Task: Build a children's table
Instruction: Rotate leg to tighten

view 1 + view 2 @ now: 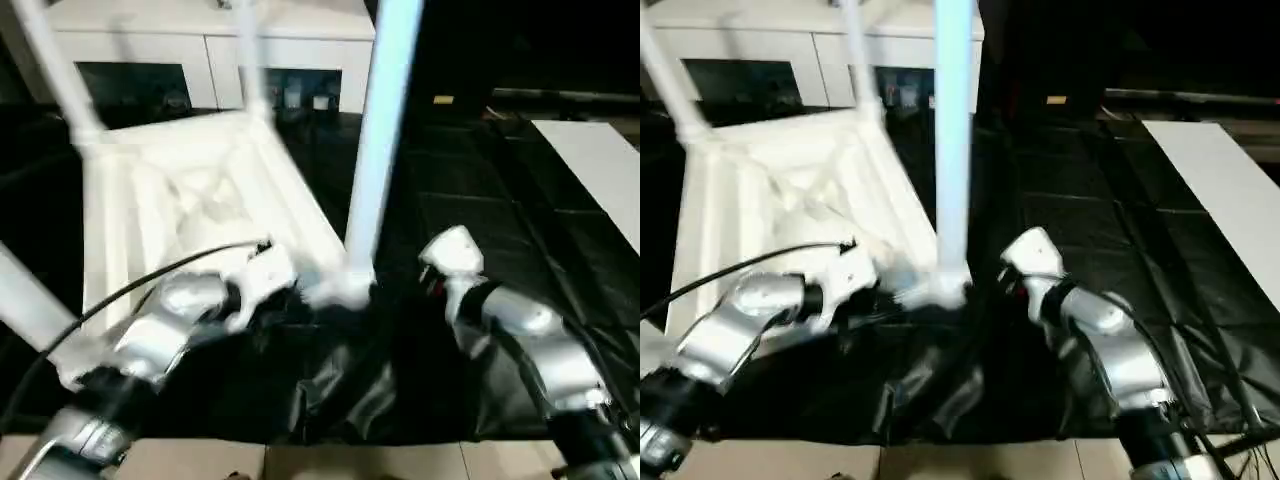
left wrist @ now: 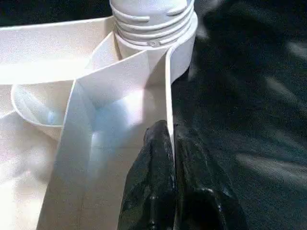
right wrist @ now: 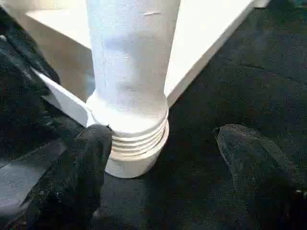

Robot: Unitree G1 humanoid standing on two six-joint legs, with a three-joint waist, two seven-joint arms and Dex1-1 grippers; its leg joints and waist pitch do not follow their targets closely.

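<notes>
No readable text, label, brand, number or sign appears on anything here.

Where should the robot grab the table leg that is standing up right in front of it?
Probably low on the leg, on the smooth round part just above the threads at the corner socket. Come from the side, one finger each side, since it stands upright. The right gripper already has its fingers spread around there.

White tabletop (image 1: pixel 190 200) lies underside-up, legs (image 1: pixel 378 140) standing in corner sockets.
</notes>
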